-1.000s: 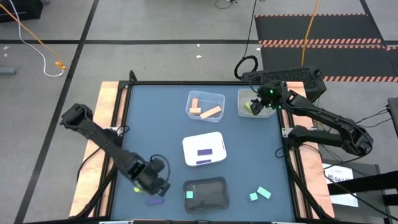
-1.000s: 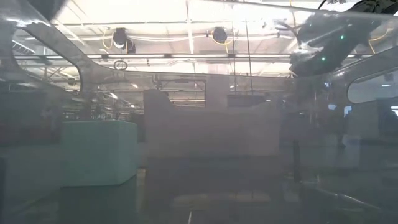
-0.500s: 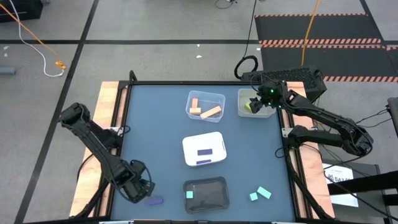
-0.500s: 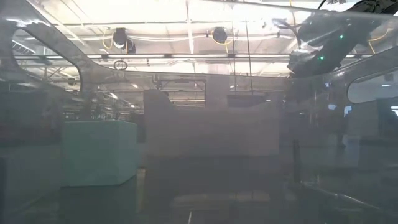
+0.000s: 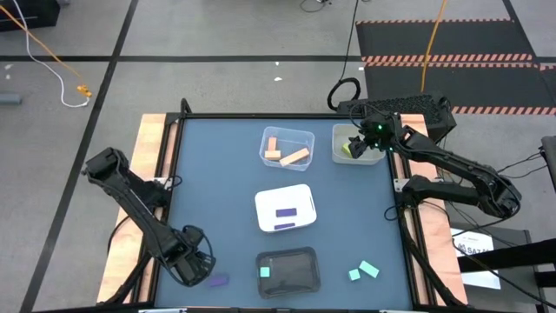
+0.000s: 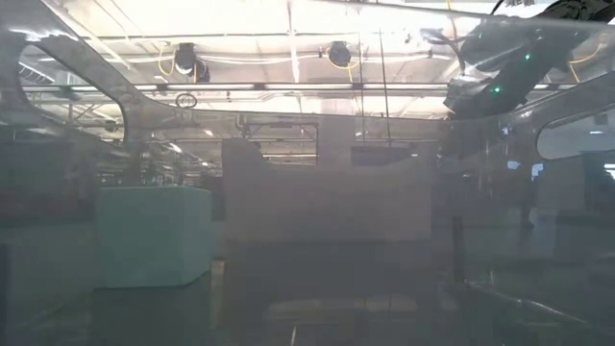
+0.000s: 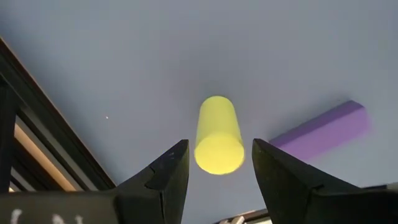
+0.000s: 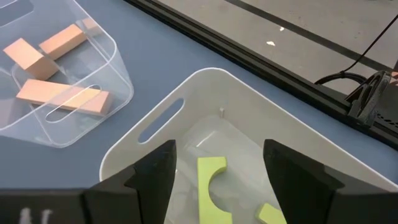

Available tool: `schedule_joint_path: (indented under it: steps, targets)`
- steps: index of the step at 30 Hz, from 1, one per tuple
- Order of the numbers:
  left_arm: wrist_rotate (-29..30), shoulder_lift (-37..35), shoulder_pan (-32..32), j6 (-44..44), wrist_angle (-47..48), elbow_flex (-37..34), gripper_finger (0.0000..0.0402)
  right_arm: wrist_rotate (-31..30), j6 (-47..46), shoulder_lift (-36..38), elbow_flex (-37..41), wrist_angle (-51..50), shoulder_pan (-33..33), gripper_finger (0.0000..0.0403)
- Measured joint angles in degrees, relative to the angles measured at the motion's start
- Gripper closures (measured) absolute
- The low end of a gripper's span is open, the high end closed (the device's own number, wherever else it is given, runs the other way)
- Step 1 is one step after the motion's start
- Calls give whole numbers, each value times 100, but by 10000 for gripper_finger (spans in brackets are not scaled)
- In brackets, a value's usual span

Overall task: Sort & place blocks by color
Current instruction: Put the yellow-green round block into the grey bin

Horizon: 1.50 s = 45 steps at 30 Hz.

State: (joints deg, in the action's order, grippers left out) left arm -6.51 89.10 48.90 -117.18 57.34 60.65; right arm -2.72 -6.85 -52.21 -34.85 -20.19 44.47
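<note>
Change since a second ago: left gripper [image 5: 198, 263] has swung from beside the black tray toward the counter's near-left corner; right arm unchanged.
Left gripper: low over the dark blue counter [image 5: 217, 174], fingers [image 7: 166, 171] spread apart, released, holding nothing.
Yellow-green cylinder block [image 7: 217, 135]: standing upright on the counter just ahead of and between the left fingers, not touched.
Purple bar block [image 5: 217, 280]: on the counter just beside the cylinder, near the front edge.
Right gripper [image 8: 217, 180]: over the grey-beige tray [image 5: 340, 152] at the far right, fingers parted, empty.
Yellow-green arch block [image 8: 214, 190]: inside that tray.
Salmon-orange bar blocks [image 5: 295, 156]: three in the clear plastic tray [image 5: 304, 136].
White tray [image 5: 265, 222]: holds purple pieces.
Black tray [image 5: 304, 276]: holds one light teal cube [image 5: 265, 272].
Loose teal blocks [image 5: 369, 269]: two on the counter, near right.
</note>
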Motion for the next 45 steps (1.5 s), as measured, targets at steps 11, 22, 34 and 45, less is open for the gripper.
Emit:
schedule_joint_path:
  steps: [11, 22, 34, 45]
  targets:
    - [-107, -2, 4, -66, -697, -440, 227, 2, 0, 0, 0, -3, 0, 170]
    - [-429, -2, 4, -132, -1095, -687, 262, 2, -10, 0, 2, -2, 0, 170]
    - [770, -184, -290, 541, -871, -687, 274, 109, -150, 0, 2, 170, 1, 170]
    - [5332, -1204, -1419, 2313, 62, -687, 274, 1499, -455, 0, 2, 1290, -13, 170]
